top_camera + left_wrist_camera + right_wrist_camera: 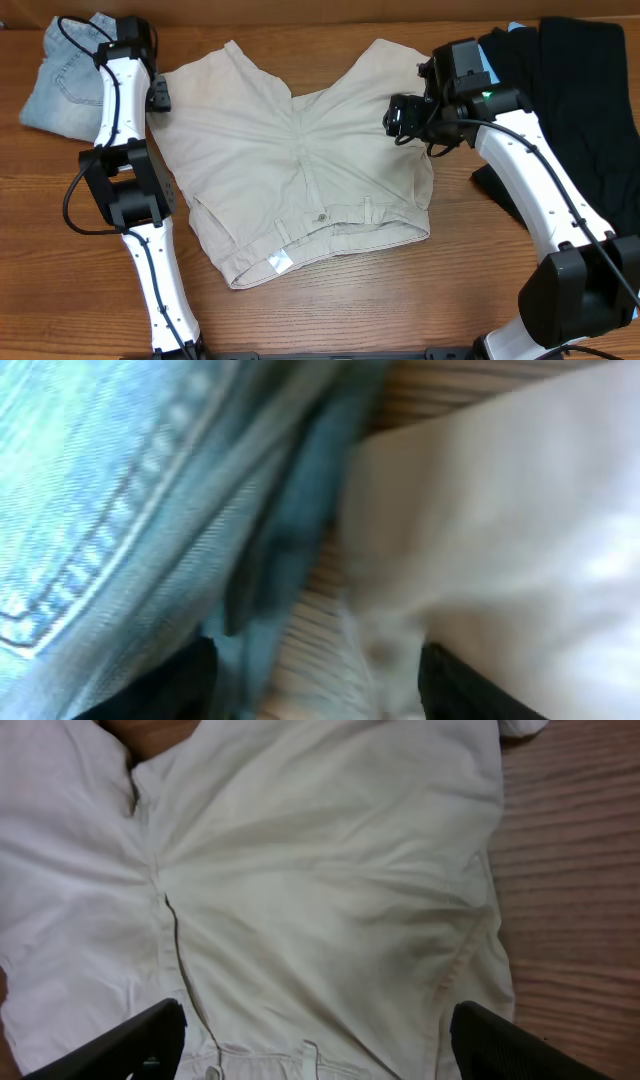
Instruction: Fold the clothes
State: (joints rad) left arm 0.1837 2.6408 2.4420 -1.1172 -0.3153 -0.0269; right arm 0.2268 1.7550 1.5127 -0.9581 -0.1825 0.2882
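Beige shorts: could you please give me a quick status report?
Left gripper open at edge of beige shorts, beside denim. Right gripper open above them. Shorts flat, unfolded.

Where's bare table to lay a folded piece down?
Bare wood: the strip between the shorts and the arm bases, and the patch near the denim, left of the left arm. Crowded: the right side, with the right arm and black clothes.
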